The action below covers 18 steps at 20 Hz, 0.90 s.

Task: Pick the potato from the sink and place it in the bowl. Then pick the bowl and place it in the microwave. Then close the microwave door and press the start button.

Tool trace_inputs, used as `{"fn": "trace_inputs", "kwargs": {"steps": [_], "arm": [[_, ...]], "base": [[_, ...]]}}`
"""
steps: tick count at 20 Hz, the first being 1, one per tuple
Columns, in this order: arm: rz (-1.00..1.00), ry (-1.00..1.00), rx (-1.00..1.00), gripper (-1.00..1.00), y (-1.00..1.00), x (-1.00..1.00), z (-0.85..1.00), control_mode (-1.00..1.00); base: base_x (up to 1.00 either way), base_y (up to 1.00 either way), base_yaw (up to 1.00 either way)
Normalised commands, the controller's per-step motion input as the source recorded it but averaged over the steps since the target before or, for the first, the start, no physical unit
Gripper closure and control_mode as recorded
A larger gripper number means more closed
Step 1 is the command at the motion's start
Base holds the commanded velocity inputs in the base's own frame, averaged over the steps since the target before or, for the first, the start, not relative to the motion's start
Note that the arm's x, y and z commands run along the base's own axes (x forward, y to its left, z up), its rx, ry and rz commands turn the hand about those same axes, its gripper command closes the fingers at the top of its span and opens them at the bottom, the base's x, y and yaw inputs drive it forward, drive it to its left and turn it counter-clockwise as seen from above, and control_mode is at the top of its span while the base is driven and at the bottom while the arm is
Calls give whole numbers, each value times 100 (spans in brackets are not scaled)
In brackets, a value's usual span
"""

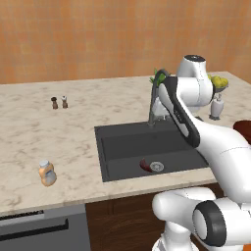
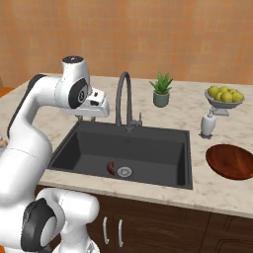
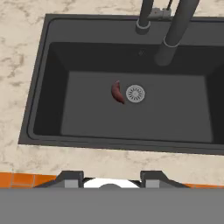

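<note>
The white arm rises closest to the base cameras, bending up and over the near edge of the tabletop, a pale marbled slab that runs under an orange wall. The fingers sit at the bottom of the hand view, two dark tips apart with nothing between them; how wide they stand I cannot tell from so little of them. They hang high above the near-left rim of the sink.

The sink is a dark grey basin let into the tabletop, its arched faucet at the far rim. The potato lies on the basin floor just beside the steel drain, on the drain's left in the hand view, possibly touching it. From the fingers it lies ahead and far below, close to the centre line of the hand view. Its long axis runs roughly from near to far, slightly curved, so the fingers would likely need to close across it from side to side.

The bowl rests on the tabletop right of the sink, well apart from the potato. Behind it stand a white bottle, a grey fruit bowl and a small potted plant
</note>
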Motion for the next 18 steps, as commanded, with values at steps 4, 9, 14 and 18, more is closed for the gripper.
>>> {"fn": "trace_inputs", "kwargs": {"steps": [4,9,14,18], "arm": [[0,0,0,-100,1,-9,-4,-100],[0,1,-18,-100,20,-6,-76,-100],[-5,1,-16,-100,19,0,-73,-100],[-9,5,-6,-100,3,5,-50,-100]], "base": [[0,0,0],[0,0,0],[0,0,0],[0,0,0]]}}
